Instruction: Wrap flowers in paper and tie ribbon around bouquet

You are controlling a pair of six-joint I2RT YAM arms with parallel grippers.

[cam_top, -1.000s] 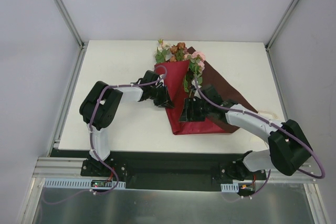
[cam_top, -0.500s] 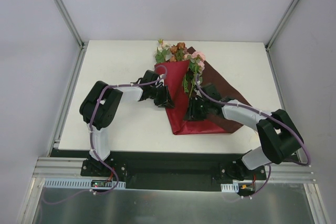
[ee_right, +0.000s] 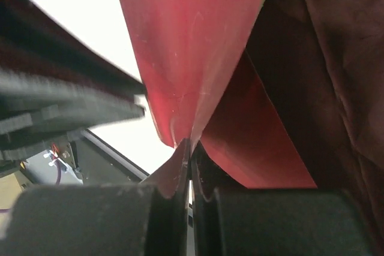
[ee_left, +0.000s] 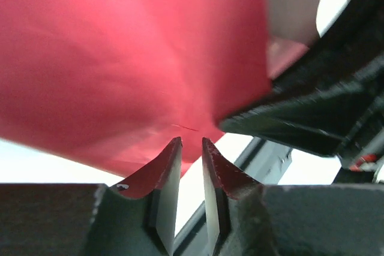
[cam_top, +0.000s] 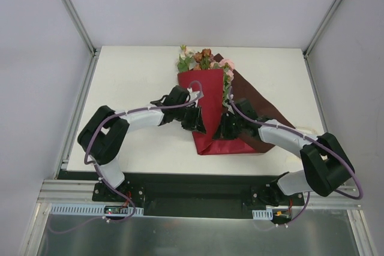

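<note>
Top external showed wrapping under way: the paper (cam_top: pixel 207 97) lay mid-table, the flowers (cam_top: pixel 201 58) poking out at 12 o'clock. The right gripper (ee_right: pixel 190 145), open a second earlier, clenched its 6 o'clock edge. The left gripper (ee_left: pixel 191 142), since shifted toward 3 o'clock, stood narrowly parted, hold unclear. Next, probably, rolling the flap across.

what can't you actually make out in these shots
- flowers: the stems are hidden under the folded paper, top view.
- ribbon: only a bit shows; the right arm or the paper hides the rest, top view.
- left gripper: whether it pinches the paper; the left wrist view is too close and blurred.
</note>
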